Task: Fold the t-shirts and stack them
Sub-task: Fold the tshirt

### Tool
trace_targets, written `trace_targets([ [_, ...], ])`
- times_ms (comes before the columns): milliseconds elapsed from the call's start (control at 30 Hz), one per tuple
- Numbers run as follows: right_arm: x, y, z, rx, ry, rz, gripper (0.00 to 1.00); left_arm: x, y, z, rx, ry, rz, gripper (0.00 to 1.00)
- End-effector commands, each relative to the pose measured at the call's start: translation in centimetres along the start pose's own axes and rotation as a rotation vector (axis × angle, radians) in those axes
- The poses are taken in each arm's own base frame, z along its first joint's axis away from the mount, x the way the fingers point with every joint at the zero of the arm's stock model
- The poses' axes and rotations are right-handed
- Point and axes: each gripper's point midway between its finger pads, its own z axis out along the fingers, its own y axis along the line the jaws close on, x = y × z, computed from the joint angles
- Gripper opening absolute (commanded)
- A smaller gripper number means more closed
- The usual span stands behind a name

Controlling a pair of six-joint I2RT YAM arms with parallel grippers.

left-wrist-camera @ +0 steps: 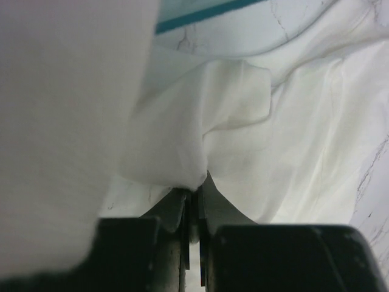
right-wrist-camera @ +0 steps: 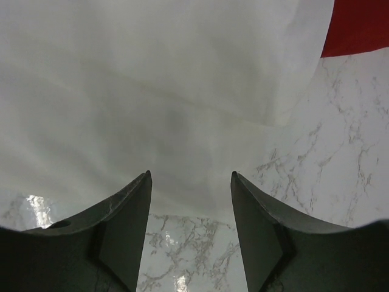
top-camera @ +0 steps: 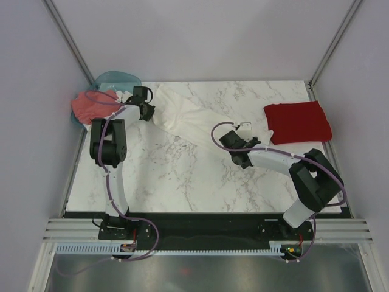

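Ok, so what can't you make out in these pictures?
- Top view: what else lies in the teal basket; the pinkish-red t-shirt and the left arm cover it.
- Left wrist view: the left side is a blur; cloth from the basket's pile is close to the lens, beside the left gripper pinching the white t-shirt.
- Right wrist view: the red t-shirt is cut off by the top right corner.

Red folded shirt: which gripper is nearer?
Right. The right gripper is open near the red shirt; the left gripper, across the table, pinches the white shirt by the basket.
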Motion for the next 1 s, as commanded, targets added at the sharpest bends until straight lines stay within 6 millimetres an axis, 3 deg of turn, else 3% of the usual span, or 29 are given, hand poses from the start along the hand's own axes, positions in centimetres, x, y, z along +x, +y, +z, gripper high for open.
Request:
trace_targets([
  [0,0.3,-0.7,1.0,0.044,0.021,0.012,0.63,-0.9,-0.7,0.2,-0.003,-0.034,0.050,0.02],
  [233,2.1,-1.2,2.4,0.028,0.096,0.048,0.59,-0.6,-1.3,-0.1,0.000,-0.050,0.077,0.02],
  [333,4.0,0.7,2.9,-0.061,0.185,0.018,0.47,-0.8,-1.9,-0.6,0.002,-0.076,0.102,0.02],
  [467,6.6,2.1,2.2,-0.143,0.264,-0.022,0.23,-0.5,-2.7,-1.1,0.014,-0.084,0.135,0.02],
  [600,7.1,3.4,-0.9,-0.237,0.231,-0.031,0.09,0.2,-3.0,-0.5,0.025,-0.062,0.149,0.02],
  [733,10.9,7.6,-5.2,-0.408,0.279,-0.191,0.00,0.6,-3.7,-0.1,0.041,-0.045,0.173,0.02],
  [800,11.9,9.2,-7.1,-0.455,0.283,-0.247,0.00,0.6,-3.9,-0.1,0.041,-0.049,0.186,0.02],
  [833,13.0,10.8,-9.1,-0.518,0.287,-0.288,0.00,0.7,-3.8,0.0,0.038,-0.045,0.195,0.02],
  [900,12.8,13.3,-11.8,-0.592,0.257,-0.303,0.00,0.8,-4.5,-0.3,0.055,-0.045,0.205,0.02],
  [933,12.8,15.7,-14.9,-0.681,0.235,-0.335,0.00,1.0,-4.6,0.0,0.059,-0.040,0.226,0.02],
  [967,13.3,16.8,-16.1,-0.707,0.235,-0.362,0.01,1.5,-4.9,0.1,0.066,-0.033,0.239,0.02],
])
